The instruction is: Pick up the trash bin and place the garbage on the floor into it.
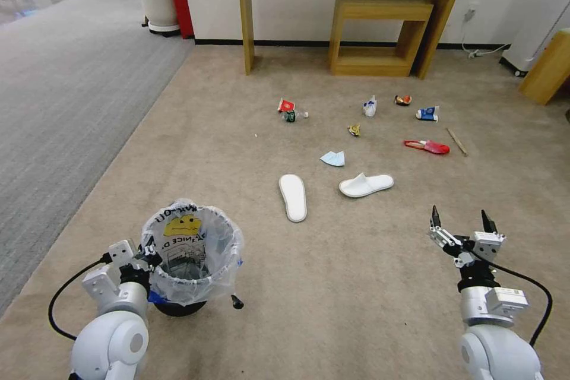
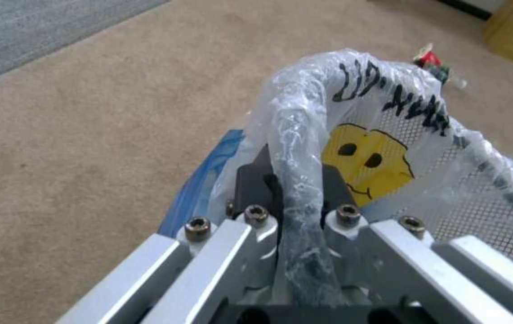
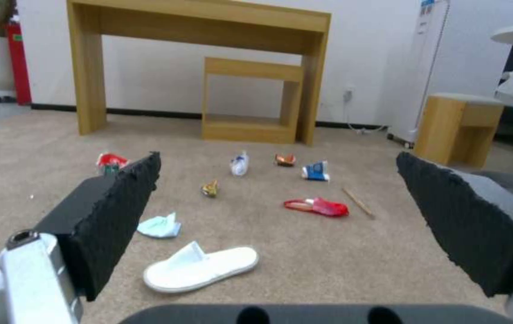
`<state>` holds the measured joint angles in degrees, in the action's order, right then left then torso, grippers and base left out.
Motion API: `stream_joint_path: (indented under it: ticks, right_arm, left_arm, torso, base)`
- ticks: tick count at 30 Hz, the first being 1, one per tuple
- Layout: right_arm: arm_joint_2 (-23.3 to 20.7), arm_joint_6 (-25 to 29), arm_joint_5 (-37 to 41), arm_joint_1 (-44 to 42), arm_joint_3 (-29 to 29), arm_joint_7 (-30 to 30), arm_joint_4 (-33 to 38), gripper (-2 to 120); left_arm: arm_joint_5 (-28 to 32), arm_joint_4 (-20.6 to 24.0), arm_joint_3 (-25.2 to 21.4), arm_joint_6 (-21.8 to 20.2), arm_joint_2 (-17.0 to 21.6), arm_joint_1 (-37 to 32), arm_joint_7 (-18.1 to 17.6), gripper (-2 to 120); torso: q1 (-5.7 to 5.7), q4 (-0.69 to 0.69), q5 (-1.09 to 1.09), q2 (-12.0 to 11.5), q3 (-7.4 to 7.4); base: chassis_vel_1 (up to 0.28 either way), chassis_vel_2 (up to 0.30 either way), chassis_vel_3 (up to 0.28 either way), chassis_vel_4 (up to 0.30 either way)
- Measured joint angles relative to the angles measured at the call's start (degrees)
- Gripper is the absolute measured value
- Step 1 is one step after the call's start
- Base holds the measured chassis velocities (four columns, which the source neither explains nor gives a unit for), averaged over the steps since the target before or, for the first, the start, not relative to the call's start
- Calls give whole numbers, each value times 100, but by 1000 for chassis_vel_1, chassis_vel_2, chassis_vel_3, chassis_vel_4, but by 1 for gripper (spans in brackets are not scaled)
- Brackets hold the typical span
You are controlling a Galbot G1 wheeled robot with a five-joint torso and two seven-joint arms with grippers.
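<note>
Two jobs, bin grab first

Left end effector is pinching the trash bin rim near the floor's front-left. Right end effector hangs spread. Garbage, like the slippers, lies mid-carpet. Lifting looks next, I'd guess.

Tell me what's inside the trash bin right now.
The trash bin, its rim pinched by the left gripper, shows its clear plastic bag liner with black letters and a yellow face. No garbage is visible inside; the very bottom is hidden by crumpled plastic.
</note>
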<state>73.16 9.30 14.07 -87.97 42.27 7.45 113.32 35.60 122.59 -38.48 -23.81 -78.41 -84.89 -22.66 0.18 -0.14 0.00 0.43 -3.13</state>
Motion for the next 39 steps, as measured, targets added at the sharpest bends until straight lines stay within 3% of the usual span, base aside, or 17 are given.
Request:
stream_joint_path:
  ticks: [13,39]
  right_arm:
    - [-113,6,28,-91,61,3,87,100]
    - [-65,40,-78,-72,69,-95,33,100]
  left_arm:
    - [175,360,-93,-39,-119,-7,-41,3]
    - [260,131,-266,18,-64,97,-49,3]
  torso:
    - [0,0,0,0,0]
    - [0,0,-1,0,0]
  base:
    - [0,0,0,0]
    - [0,0,0,0]
